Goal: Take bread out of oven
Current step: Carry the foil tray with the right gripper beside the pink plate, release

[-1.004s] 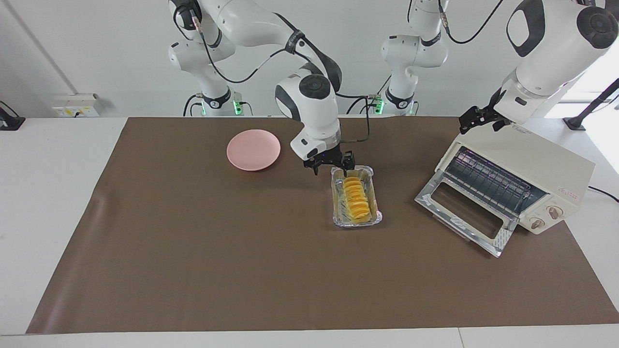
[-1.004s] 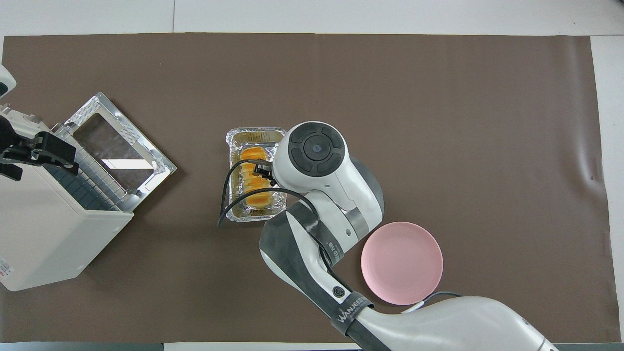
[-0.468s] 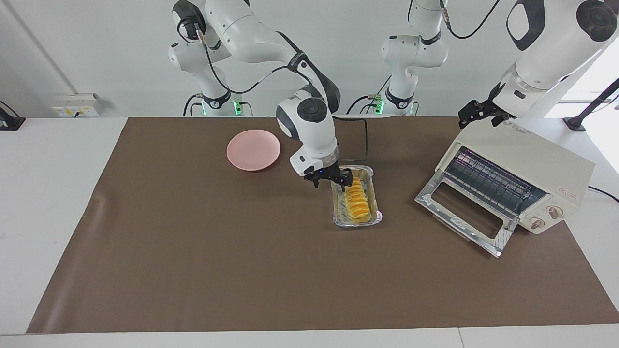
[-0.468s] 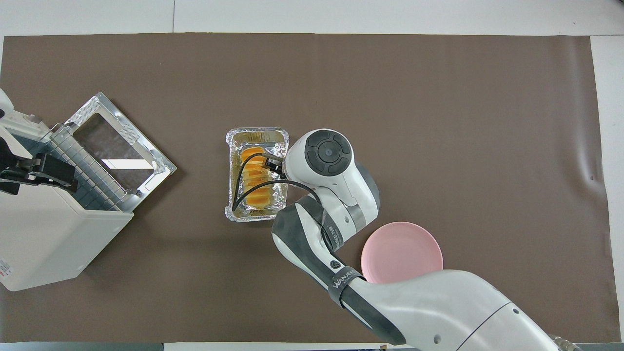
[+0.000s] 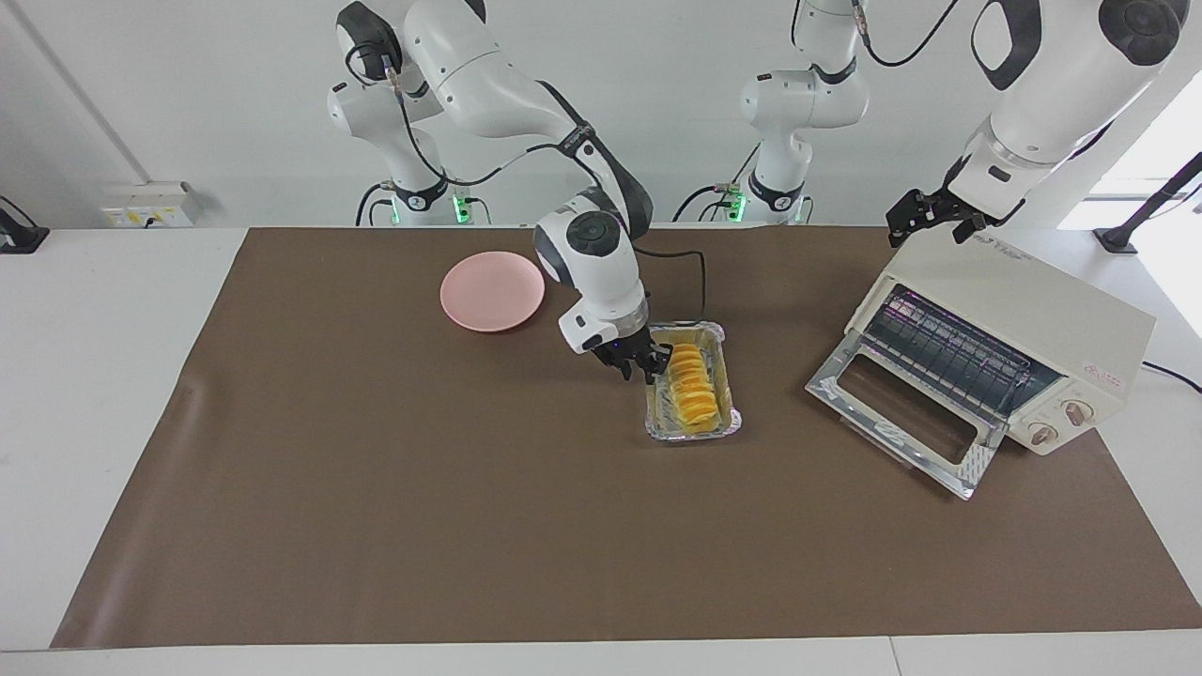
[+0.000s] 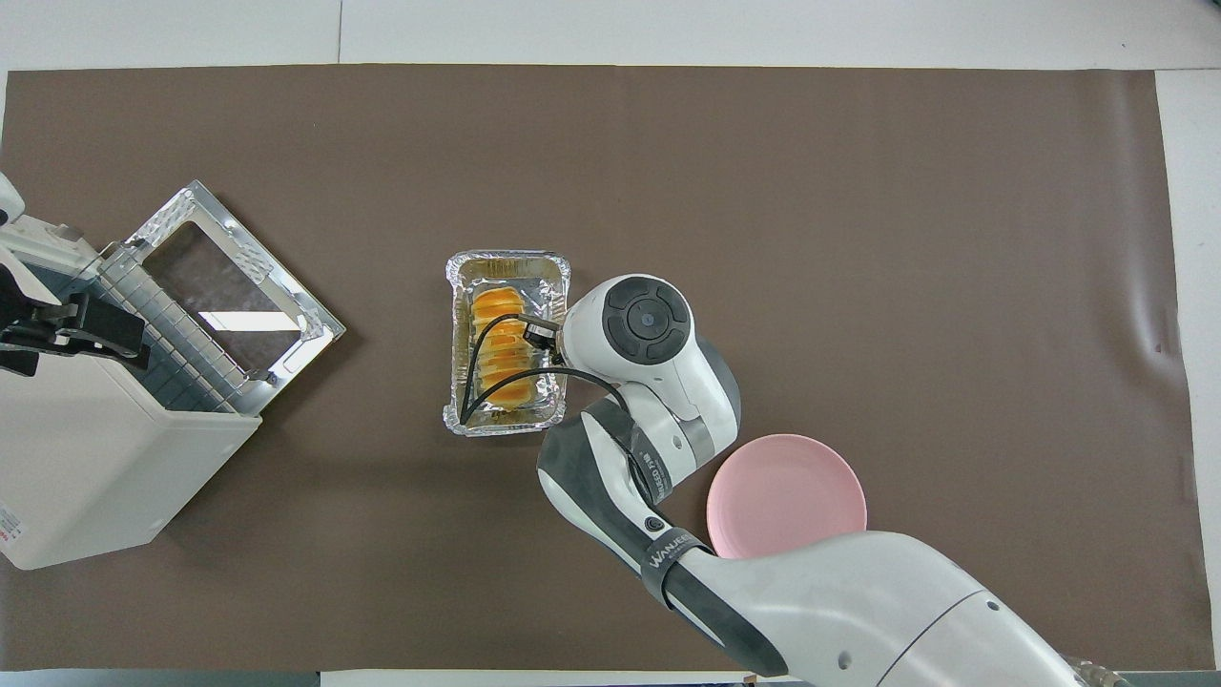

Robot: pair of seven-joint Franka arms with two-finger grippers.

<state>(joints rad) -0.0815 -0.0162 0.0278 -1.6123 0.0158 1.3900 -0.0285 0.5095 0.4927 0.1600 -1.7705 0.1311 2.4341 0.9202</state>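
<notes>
You're looking at the bread sitting in the foil tray, out on the brown mat covering the bench, beside the oven toward the right arm's end. Oven door is hanging open, rack showing. The right gripper is sitting low at the tray edge nearest the pink plate; its fingers are partly open; can't tell whether they're closing or gripping anything. The left gripper is hovering over the oven's top, fingers spread wide, holding nothing. Plate is lying nearer the robots than the tray.
</notes>
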